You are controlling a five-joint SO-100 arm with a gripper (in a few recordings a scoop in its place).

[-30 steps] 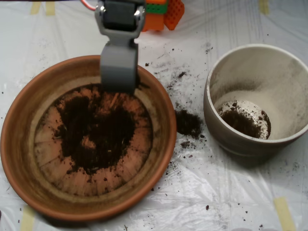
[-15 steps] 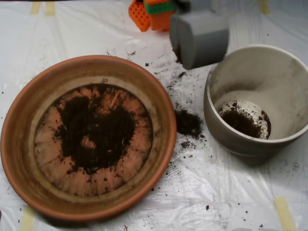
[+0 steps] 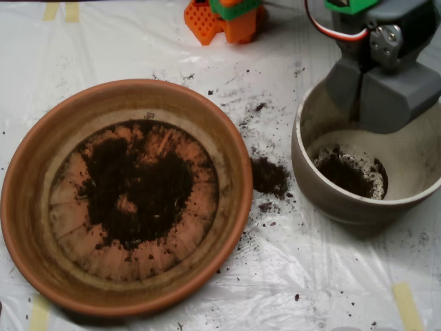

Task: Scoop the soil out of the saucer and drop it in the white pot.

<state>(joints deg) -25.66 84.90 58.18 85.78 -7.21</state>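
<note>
— Overhead view first: what's on the left?

— I see the saucer (image 3: 31, 207) there, with a dark patch of soil (image 3: 141, 189) spread over its ridged base.

— And between the dishes?

— A small spilled clump (image 3: 269, 175) lies on the plastic sheet (image 3: 289, 276), just beside the saucer's right rim.

— On the right?

— The white pot (image 3: 331, 203) holds a little soil at its bottom. My scoop (image 3: 382, 96) hangs over the pot's upper half, and its two shells look parted by a narrow dark gap.
</note>
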